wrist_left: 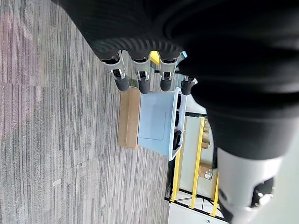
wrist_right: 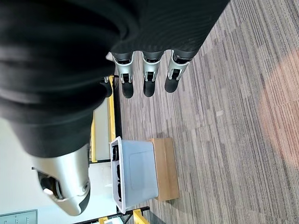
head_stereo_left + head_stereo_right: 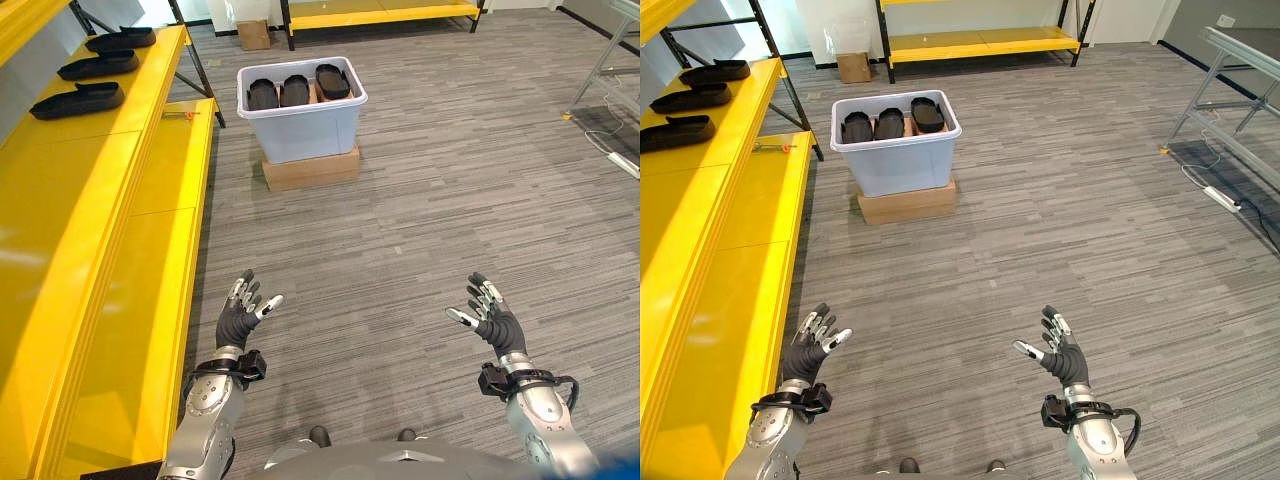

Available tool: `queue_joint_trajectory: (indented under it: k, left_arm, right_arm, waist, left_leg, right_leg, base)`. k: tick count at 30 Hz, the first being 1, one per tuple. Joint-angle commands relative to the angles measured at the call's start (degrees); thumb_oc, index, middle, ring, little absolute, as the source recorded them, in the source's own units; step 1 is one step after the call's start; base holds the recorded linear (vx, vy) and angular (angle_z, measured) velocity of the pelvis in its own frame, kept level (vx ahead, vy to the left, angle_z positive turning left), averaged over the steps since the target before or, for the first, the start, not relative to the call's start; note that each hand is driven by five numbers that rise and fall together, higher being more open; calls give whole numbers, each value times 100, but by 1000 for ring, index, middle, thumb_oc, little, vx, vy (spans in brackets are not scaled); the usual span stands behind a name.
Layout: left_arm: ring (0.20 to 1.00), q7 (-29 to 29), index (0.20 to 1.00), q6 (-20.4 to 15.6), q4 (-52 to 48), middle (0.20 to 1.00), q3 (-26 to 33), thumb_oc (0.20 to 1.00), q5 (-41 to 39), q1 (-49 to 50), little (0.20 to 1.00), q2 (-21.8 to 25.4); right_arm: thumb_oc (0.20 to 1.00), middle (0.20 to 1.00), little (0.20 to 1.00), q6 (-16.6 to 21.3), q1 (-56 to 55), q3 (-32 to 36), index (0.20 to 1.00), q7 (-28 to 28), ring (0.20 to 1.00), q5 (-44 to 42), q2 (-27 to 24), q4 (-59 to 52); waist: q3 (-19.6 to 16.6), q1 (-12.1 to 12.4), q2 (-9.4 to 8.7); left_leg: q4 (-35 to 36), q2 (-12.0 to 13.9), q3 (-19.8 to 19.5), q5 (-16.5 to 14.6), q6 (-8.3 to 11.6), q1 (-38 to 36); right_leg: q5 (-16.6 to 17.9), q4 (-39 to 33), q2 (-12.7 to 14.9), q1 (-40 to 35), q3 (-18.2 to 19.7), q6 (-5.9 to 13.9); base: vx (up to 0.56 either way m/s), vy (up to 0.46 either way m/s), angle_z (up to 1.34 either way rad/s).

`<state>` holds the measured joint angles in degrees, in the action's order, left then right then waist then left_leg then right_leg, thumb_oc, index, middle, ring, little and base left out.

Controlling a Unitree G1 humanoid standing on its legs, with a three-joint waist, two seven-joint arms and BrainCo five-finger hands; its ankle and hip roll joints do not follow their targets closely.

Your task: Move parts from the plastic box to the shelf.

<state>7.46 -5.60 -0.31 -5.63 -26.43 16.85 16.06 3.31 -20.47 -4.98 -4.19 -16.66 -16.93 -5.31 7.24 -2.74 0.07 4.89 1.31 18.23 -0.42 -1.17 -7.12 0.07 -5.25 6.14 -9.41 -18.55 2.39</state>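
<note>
A pale plastic box (image 3: 300,125) stands on a cardboard carton (image 3: 311,168) on the carpet some way ahead, and three black parts (image 3: 297,90) stand side by side in it. On the yellow shelf (image 3: 100,180) at the far left lie three more black parts (image 3: 78,99). My left hand (image 3: 241,312) is held low over the carpet beside the shelf's edge, fingers straight and empty. Level with it, my right hand (image 3: 488,312) is likewise open and empty. Both are well short of the box (image 1: 159,122).
A second yellow rack (image 3: 380,15) runs along the far wall with a small carton (image 3: 254,34) beside it. A grey metal frame (image 3: 610,60) and a white power strip (image 3: 622,162) stand at the right. A small tool (image 3: 180,114) lies on the shelf's lower step.
</note>
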Motion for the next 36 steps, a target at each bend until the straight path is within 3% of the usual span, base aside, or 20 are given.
queue_joint_trajectory:
  k: [1, 36]
  left_arm:
    - [1000, -35, 1000, -298, -71, 1000, 160, 1000, -78, -246, 1000, 106]
    - [1000, -80, 1000, -304, -39, 1000, 161, 1000, 31, -259, 1000, 120]
  right_arm:
    - [1000, 1000, 1000, 296, 183, 259, 1000, 10, 1000, -43, -108, -182]
    - [1000, 1000, 1000, 293, 224, 260, 1000, 53, 1000, -23, -114, -166]
  waist:
    - [-62, -22, -19]
    - [-58, 8, -30]
  left_leg:
    - [11, 842, 88, 244, 719, -140]
    - [11, 842, 80, 226, 714, -158]
  right_leg:
    - [185, 95, 976, -184, -126, 832]
    - [169, 84, 957, -229, -165, 819]
  base:
    - [0, 0, 0]
    - [0, 0, 0]
